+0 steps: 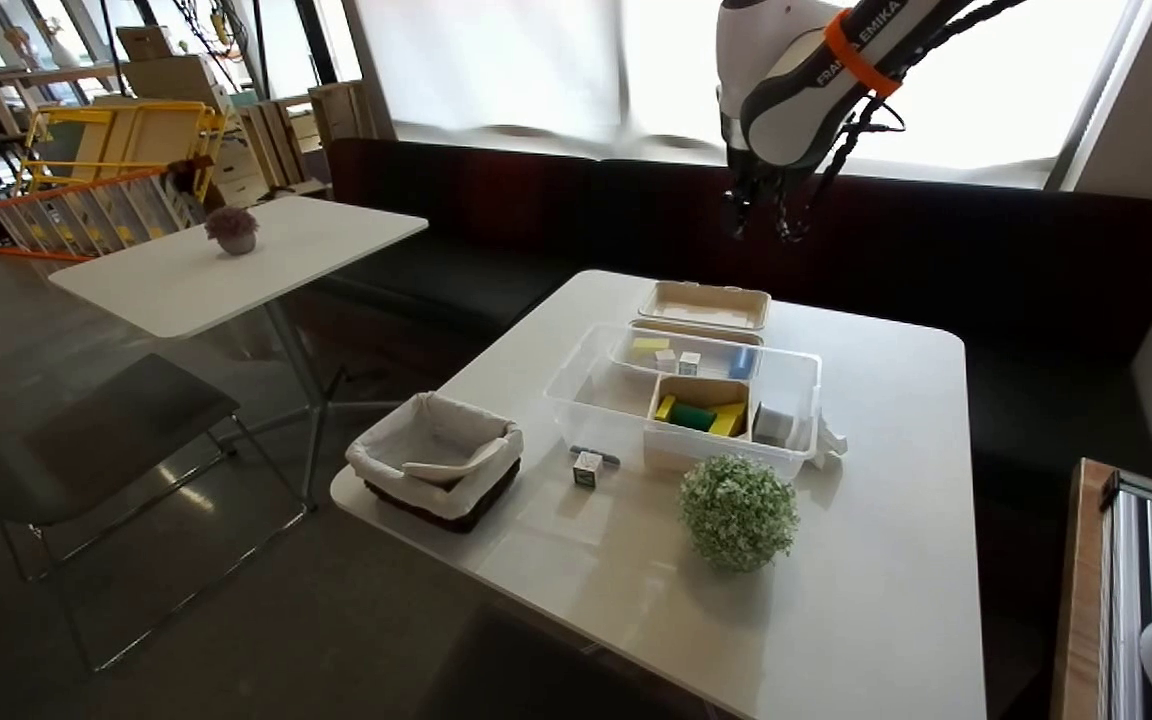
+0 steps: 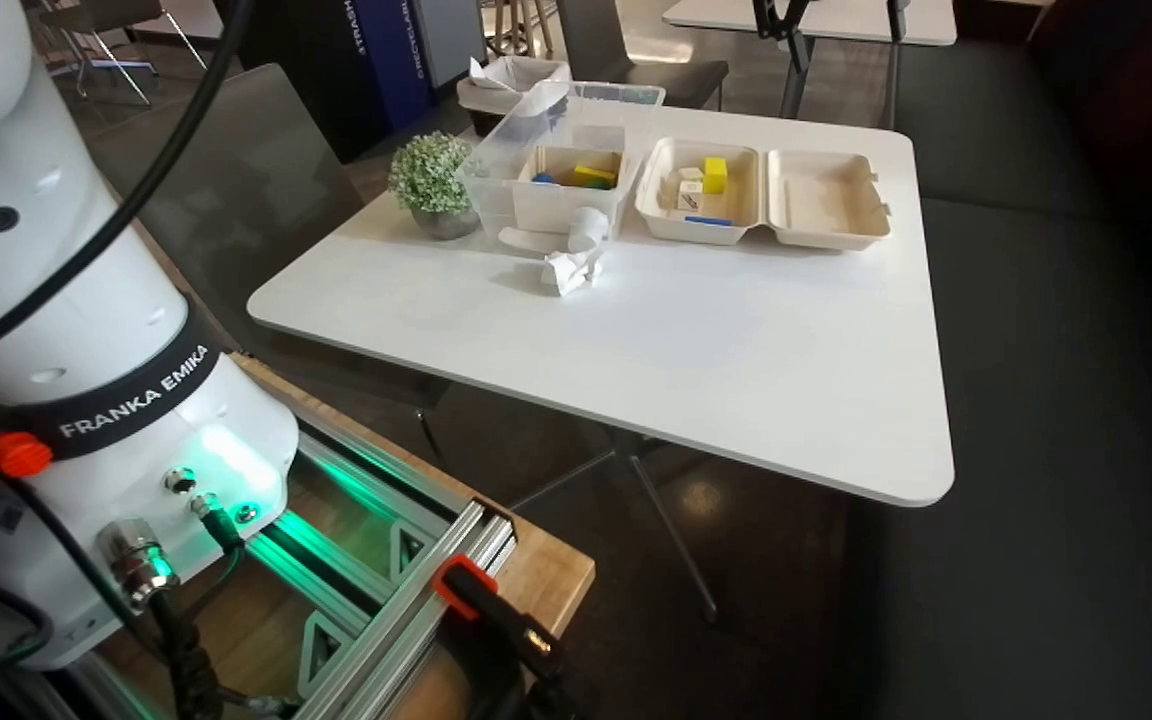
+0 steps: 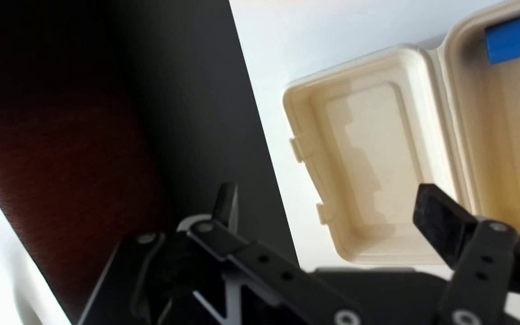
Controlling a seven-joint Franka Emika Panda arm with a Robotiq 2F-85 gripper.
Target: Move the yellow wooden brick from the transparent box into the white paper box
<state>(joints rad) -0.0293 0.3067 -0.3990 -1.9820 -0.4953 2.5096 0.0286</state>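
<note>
The transparent box stands on the table and also shows in an exterior view. A tan open container inside it holds yellow pieces, one being a yellow wooden brick, also visible in an exterior view, beside a green piece. The white paper box lies open in two halves. One half holds a yellow block, small white cubes and a blue piece; the lid half is empty. My gripper is open and empty, high above the lid half and table edge.
A white-lined basket on a dark base, a small cube and a potted plant share the table. Crumpled paper lies beside the tub. A dark bench runs along the table behind the paper box.
</note>
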